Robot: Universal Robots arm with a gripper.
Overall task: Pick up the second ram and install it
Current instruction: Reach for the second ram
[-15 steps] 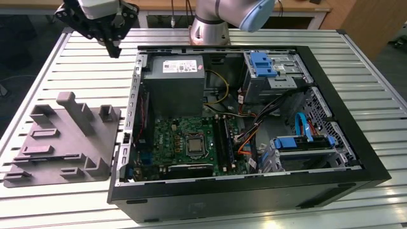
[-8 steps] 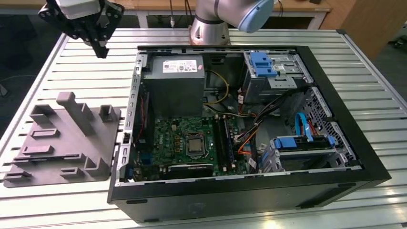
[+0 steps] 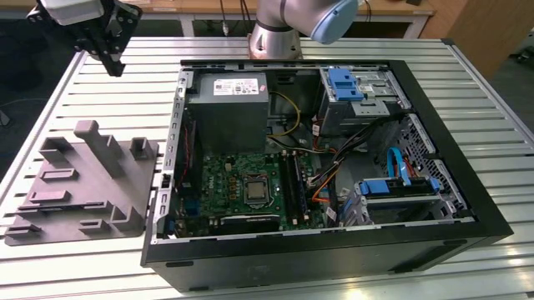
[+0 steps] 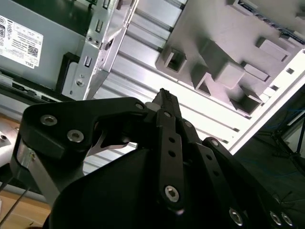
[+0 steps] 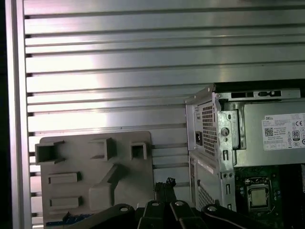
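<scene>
Hovering above the table (image 3: 125, 94) beyond the holder (image 3: 84, 181), the gripper (image 3: 116, 67) points down, empty; the second wrist view shows its fingertips (image 4: 166, 103) touching.

Table (image 3: 100, 112) of shiny ribbed metal; grey holder (image 3: 79, 187) matt plastic; end effector (image 4: 163, 94) smooth, matt.

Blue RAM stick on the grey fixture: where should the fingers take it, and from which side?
Probably pinch the second ram across its two flat faces, mid-length, coming straight down. It is a long, thin blue strip at the grey fixture's end away from the upright posts. It is mostly hidden, so I cannot tell if it stands on edge. The gripper is shut.
</scene>
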